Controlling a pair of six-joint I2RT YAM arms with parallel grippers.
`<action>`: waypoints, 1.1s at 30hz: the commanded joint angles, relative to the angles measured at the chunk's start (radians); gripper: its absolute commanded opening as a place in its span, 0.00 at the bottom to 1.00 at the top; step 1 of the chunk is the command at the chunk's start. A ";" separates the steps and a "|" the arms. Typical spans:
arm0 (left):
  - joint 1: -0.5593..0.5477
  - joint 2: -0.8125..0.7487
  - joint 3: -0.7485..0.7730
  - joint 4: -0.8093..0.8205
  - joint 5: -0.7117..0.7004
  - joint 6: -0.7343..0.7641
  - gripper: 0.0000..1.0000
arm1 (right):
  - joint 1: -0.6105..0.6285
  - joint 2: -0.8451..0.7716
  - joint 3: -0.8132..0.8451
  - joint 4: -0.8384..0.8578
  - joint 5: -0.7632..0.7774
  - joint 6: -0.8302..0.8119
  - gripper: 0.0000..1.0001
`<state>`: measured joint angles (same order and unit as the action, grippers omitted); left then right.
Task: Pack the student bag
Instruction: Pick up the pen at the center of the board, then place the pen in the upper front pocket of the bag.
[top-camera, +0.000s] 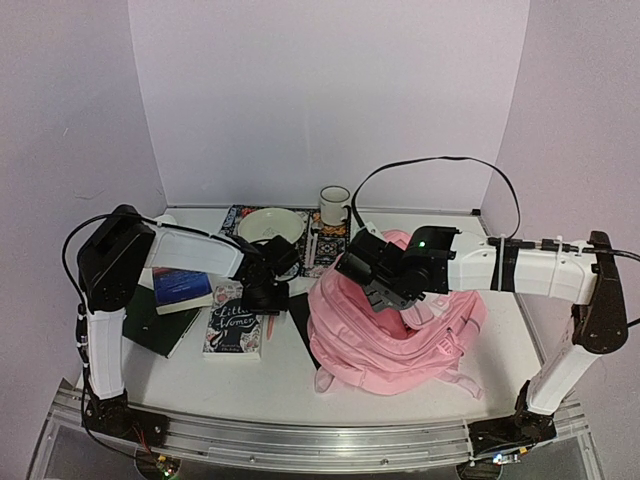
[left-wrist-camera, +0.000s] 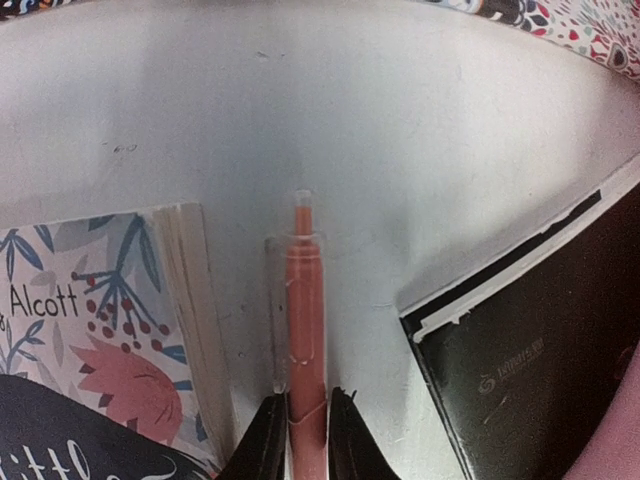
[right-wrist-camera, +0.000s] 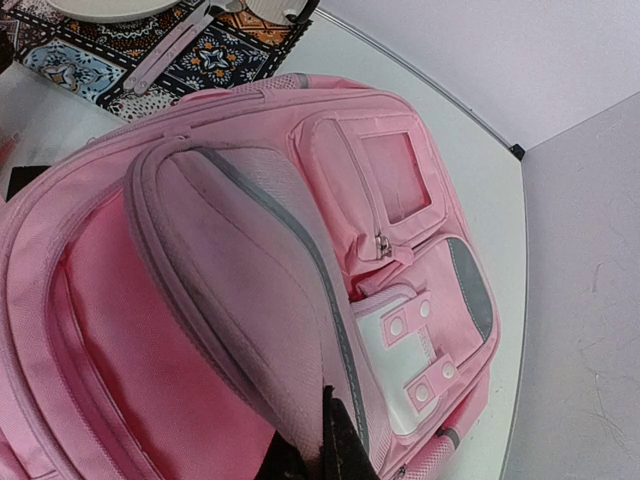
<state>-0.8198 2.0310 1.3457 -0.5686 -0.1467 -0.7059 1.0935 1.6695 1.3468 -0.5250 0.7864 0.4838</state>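
The student bag (top-camera: 400, 335), a big pink backpack, lies right of the table's middle. My right gripper (top-camera: 382, 285) is shut on the edge of its main flap (right-wrist-camera: 240, 270) and holds it lifted, so the pink lining shows; in the right wrist view the right gripper (right-wrist-camera: 318, 440) pinches the fabric. A salmon pen (left-wrist-camera: 303, 320) lies on the table between a floral "Little Women" book (left-wrist-camera: 90, 330) and a black notebook (left-wrist-camera: 530, 370). My left gripper (left-wrist-camera: 302, 400) is shut on the pen's lower barrel; from above the left gripper (top-camera: 268, 297) is low beside the book (top-camera: 235, 330).
A dark green book (top-camera: 150, 322) with a blue book (top-camera: 183, 290) on it lies at the left. Behind stand a bowl (top-camera: 270, 225) and a mug (top-camera: 334, 205) by a patterned mat (top-camera: 325, 245). Purple walls close in three sides.
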 joint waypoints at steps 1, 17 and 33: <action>0.008 0.070 -0.031 -0.062 0.059 0.006 0.06 | -0.005 -0.018 0.038 -0.028 0.067 0.003 0.00; 0.008 -0.254 0.028 -0.020 0.280 0.009 0.00 | -0.005 -0.024 0.033 0.044 -0.003 -0.041 0.00; -0.020 -0.343 -0.028 0.144 0.677 0.035 0.00 | -0.005 0.007 0.052 0.161 -0.138 -0.090 0.00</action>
<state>-0.8292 1.7391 1.3234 -0.5007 0.4053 -0.6900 1.0870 1.6699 1.3481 -0.4403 0.6708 0.4104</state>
